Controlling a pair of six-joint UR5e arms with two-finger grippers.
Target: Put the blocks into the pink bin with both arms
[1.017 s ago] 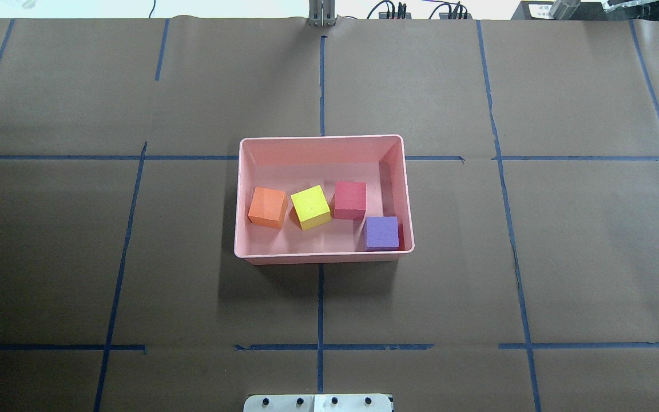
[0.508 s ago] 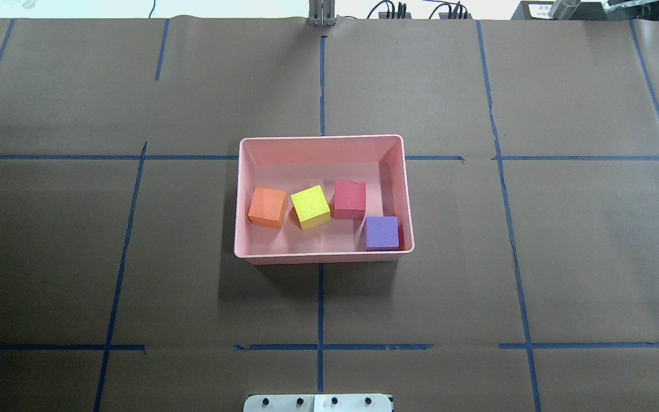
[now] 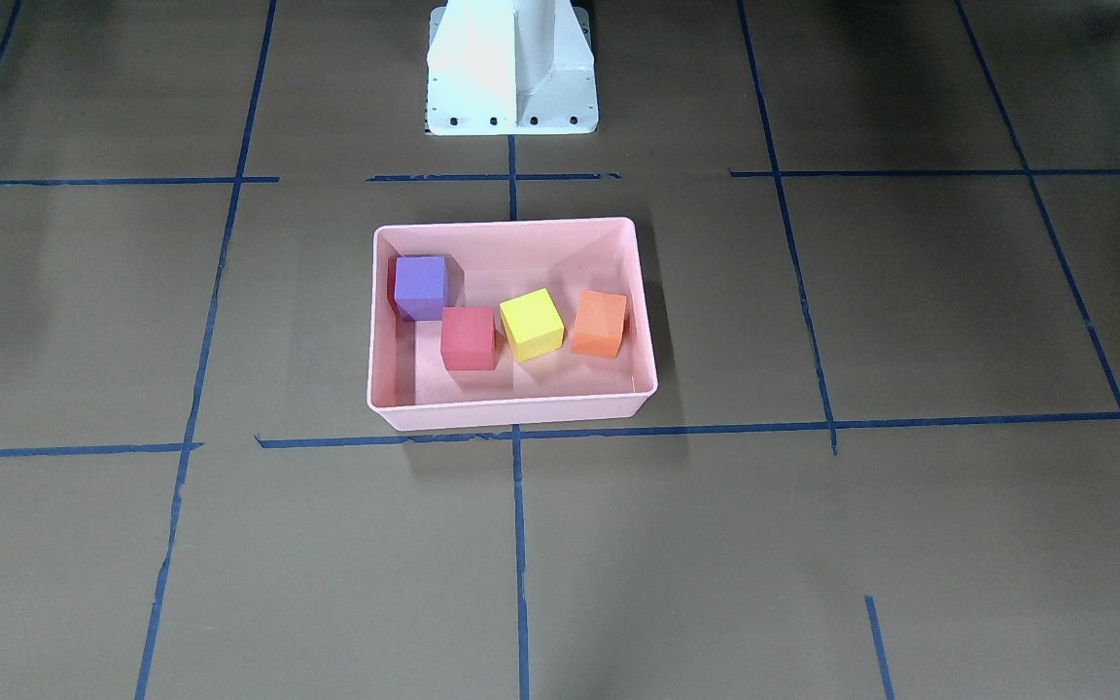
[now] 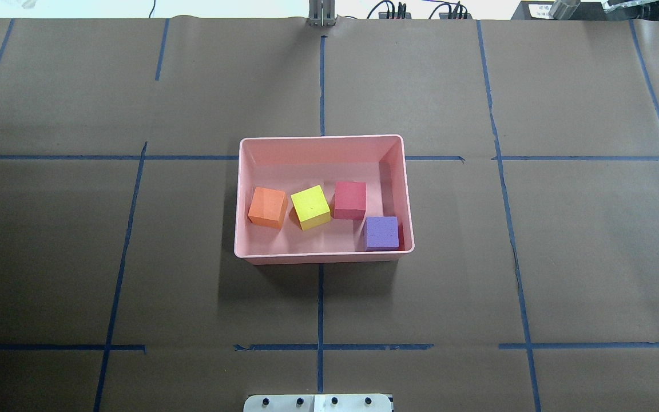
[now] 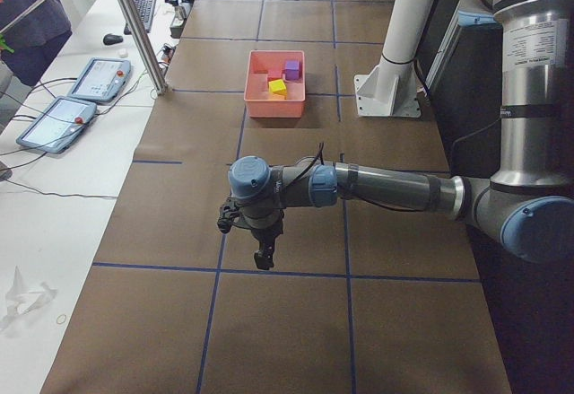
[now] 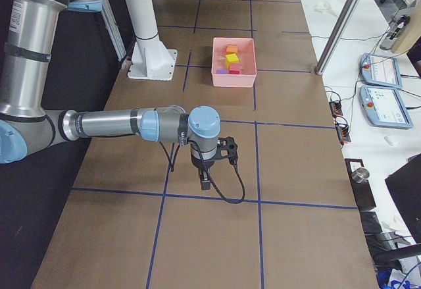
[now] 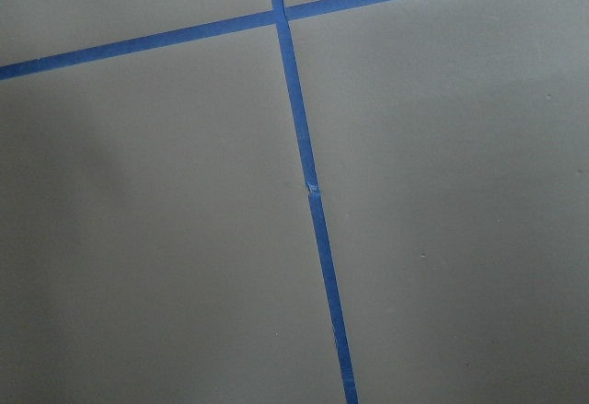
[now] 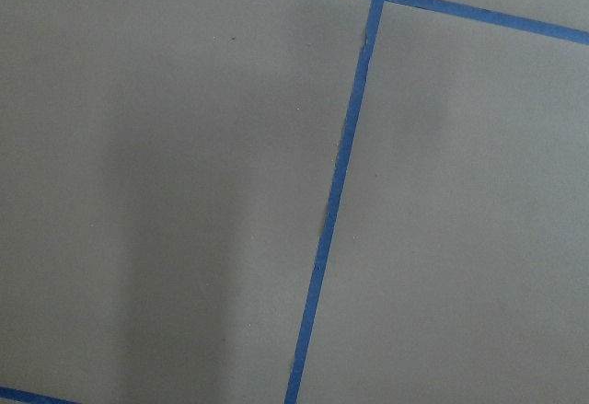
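Note:
The pink bin (image 4: pixel 324 138) sits at the table's middle. All four blocks lie inside it: orange (image 4: pixel 268 207), yellow-green (image 4: pixel 310 206), red (image 4: pixel 349 199) and purple (image 4: pixel 381 232), the purple one in the bin's near right corner. The front-facing view shows the bin (image 3: pixel 511 225) with the same blocks. My left gripper (image 5: pixel 263 259) shows only in the exterior left view, high over bare paper far from the bin. My right gripper (image 6: pixel 205 182) shows only in the exterior right view, likewise far from the bin. I cannot tell whether either is open or shut.
Brown paper with blue tape lines (image 4: pixel 320 309) covers the table. The white pedestal (image 3: pixel 511 68) stands behind the bin on the robot's side. A metal post (image 5: pixel 134 26) and tablets (image 5: pixel 94 78) stand on the operators' side. Both wrist views show only paper and tape.

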